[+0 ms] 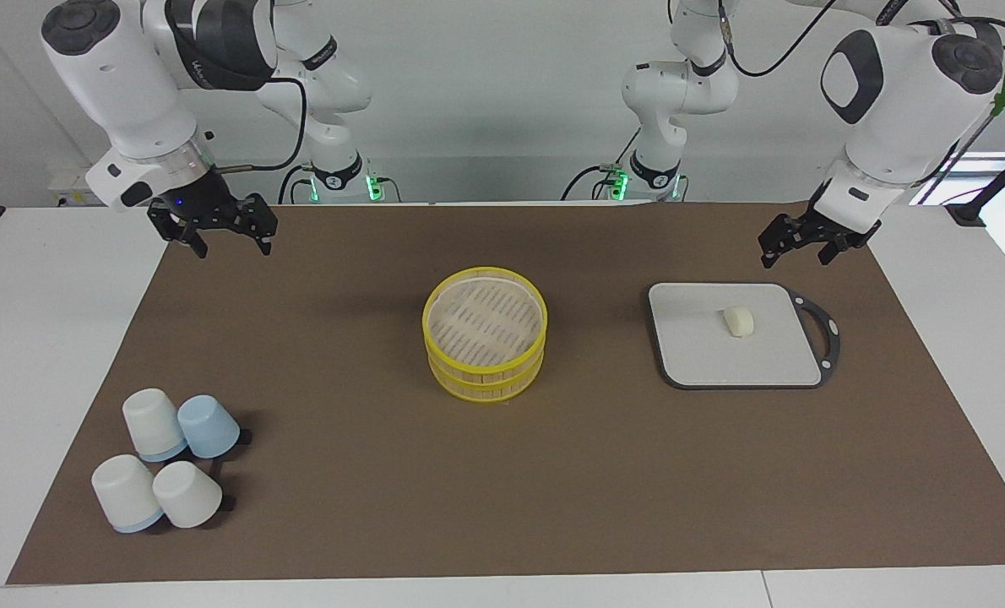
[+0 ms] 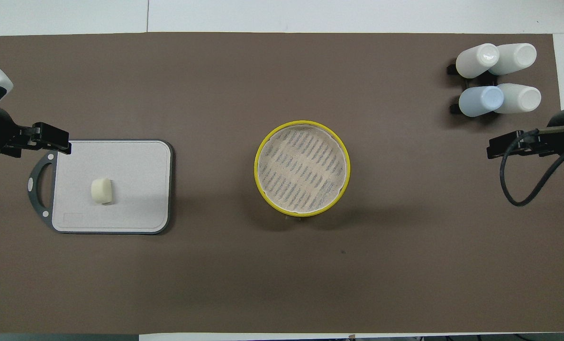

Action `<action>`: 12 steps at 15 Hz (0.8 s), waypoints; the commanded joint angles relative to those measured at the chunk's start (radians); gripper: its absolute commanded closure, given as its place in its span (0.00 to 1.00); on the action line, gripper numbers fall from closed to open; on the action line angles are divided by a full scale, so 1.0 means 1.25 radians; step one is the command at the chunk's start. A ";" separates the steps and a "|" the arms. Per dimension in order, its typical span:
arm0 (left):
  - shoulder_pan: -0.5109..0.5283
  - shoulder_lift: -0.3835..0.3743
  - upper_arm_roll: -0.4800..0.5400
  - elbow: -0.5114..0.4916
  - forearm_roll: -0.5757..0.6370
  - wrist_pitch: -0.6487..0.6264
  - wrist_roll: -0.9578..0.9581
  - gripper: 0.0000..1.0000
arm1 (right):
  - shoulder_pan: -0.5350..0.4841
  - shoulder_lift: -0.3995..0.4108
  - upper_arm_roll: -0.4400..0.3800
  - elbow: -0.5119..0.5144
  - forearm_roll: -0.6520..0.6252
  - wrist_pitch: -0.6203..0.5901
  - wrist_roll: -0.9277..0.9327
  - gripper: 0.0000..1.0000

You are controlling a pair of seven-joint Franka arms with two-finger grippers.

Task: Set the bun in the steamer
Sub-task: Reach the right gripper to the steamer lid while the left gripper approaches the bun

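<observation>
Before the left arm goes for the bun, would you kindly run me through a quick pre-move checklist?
1. Bun lies free on the grey board: ok.
2. Steamer top tier is bare: ok.
3. Left tool, over the mat by the board's corner, open: ok.
4. Right tool is setting off, open, from its own end, off the path: ok.
5. Cups stand well away from the steamer: ok.

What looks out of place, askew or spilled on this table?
Nothing stands out. The bun lies on the grey board, the steamer is stacked squarely, and four cups stand upturned in a tidy cluster.
</observation>
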 commanded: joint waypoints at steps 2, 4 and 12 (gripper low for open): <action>-0.013 -0.001 0.000 0.002 -0.013 -0.043 0.001 0.00 | 0.099 0.075 0.006 0.054 0.005 0.023 0.107 0.00; -0.013 -0.003 -0.002 -0.002 -0.013 -0.045 -0.002 0.00 | 0.173 0.121 0.006 0.106 0.004 0.017 0.194 0.00; 0.015 -0.076 0.009 -0.173 -0.006 0.100 0.004 0.00 | 0.425 0.374 -0.002 0.350 -0.007 0.020 0.550 0.00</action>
